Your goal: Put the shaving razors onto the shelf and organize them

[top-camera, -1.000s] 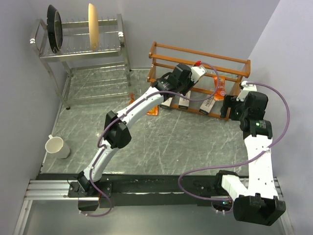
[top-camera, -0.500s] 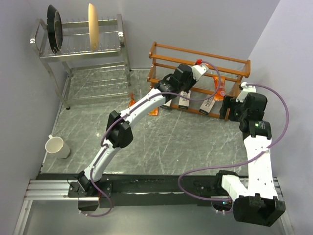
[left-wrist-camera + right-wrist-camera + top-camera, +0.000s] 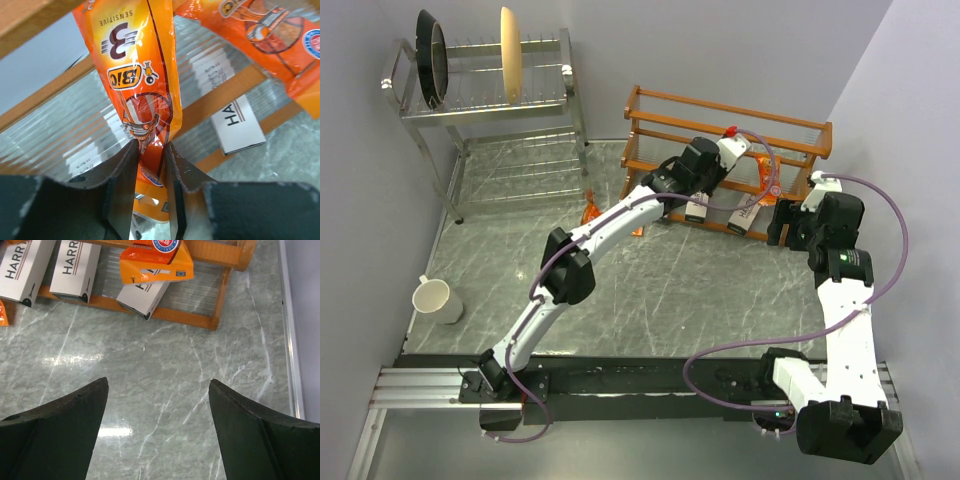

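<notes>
Since the earlier frame, the left arm has swung rightward along the shelf [image 3: 720, 108]. This has carried the left hand [image 3: 150, 146] farther over the rails. The right arm has not moved.

1. Right hand [image 3: 157, 385]: released, fingers spread wide, holding nothing. It hovers above the counter [image 3: 165, 355], just near of the shelf's right end.
2. Loose orange pack: lies on the counter left of the shelf, partly hidden by the left arm. Not yet placed.
3. Pale-grey boxes: the left box [image 3: 20, 270], middle box [image 3: 75, 265] and right box [image 3: 142, 300] rest on the lowest tier, with their near ends projecting past the front rail. The right box sits skewed, and the shelved orange pack [image 3: 155, 262] lies across its far end.
4. Left hand: clenched on the near end of the held orange pack [image 3: 142, 75], which extends away over the rails. Whether it touches them cannot be told.

Status, as judged: all three boxes and one pack are shelved, and one pack is in placement. At least the loose pack remains, plus straightening of the skewed box.
</notes>
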